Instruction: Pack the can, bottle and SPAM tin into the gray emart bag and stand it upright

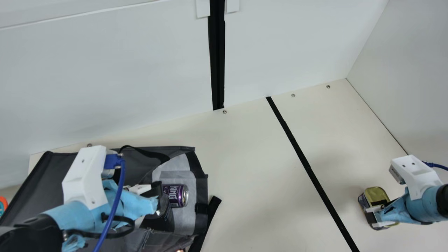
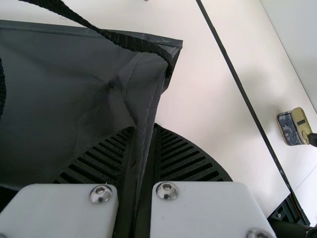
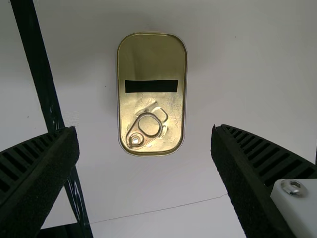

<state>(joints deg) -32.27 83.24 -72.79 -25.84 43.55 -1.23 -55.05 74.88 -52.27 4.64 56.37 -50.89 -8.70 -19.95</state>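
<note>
My left gripper (image 1: 159,204) is at the mouth of the gray bag (image 1: 82,171), which lies on its side. In the left wrist view the left gripper (image 2: 143,148) is shut on an edge of the bag (image 2: 59,99). A purple can (image 1: 176,195) lies inside the bag's opening, beside the left fingers. My right gripper (image 1: 379,215) is over the SPAM tin (image 1: 376,196) at the right. In the right wrist view the right gripper (image 3: 145,136) stands open, with the gold-lidded tin (image 3: 152,64) between and beyond its fingers. I cannot make out the bottle.
A black tape line (image 1: 308,166) crosses the cream table (image 1: 252,175) between the bag and the tin. White walls (image 1: 105,77) rise behind and at the right. Black bag straps (image 1: 210,217) lie around the bag. An orange and teal object (image 1: 2,204) shows at the far left.
</note>
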